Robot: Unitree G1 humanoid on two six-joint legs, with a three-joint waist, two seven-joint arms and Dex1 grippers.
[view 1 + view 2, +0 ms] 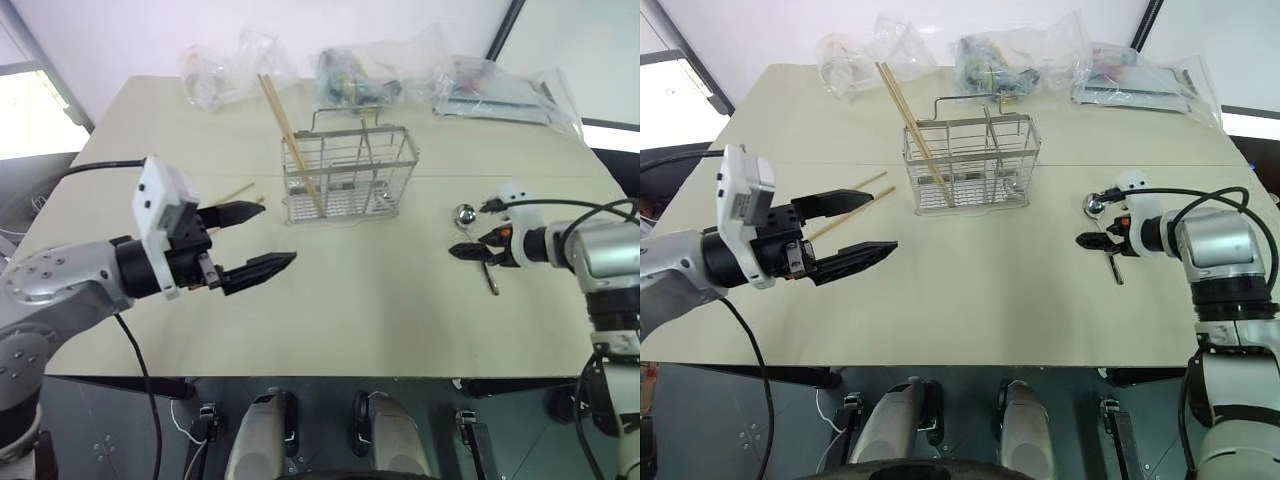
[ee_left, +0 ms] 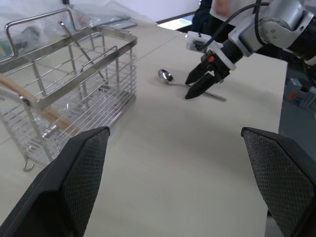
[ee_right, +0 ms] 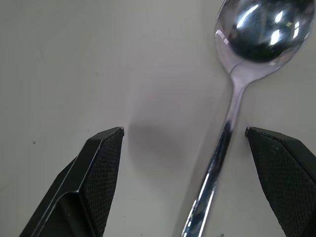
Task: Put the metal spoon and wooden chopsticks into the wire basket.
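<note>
Left eye view: the left gripper [image 1: 268, 238] hovers, fingers wide, above the tabletop [image 1: 350, 310]; two wooden chopsticks lean in the wire basket [image 1: 348, 172]; the right gripper [image 1: 472, 247], fingers wide, hangs over the metal spoon [image 3: 232, 103].

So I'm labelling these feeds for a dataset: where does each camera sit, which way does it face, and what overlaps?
Left eye and right eye: on the head, looking forward and down over the table; both arms show, left claw and right claw open.
Left wrist: on the left arm, facing across the table at the wire basket, metal spoon and right claw; own fingers show.
Right wrist: facing down, close above the spoon; own fingers show.
Shared: the spoon.
</note>
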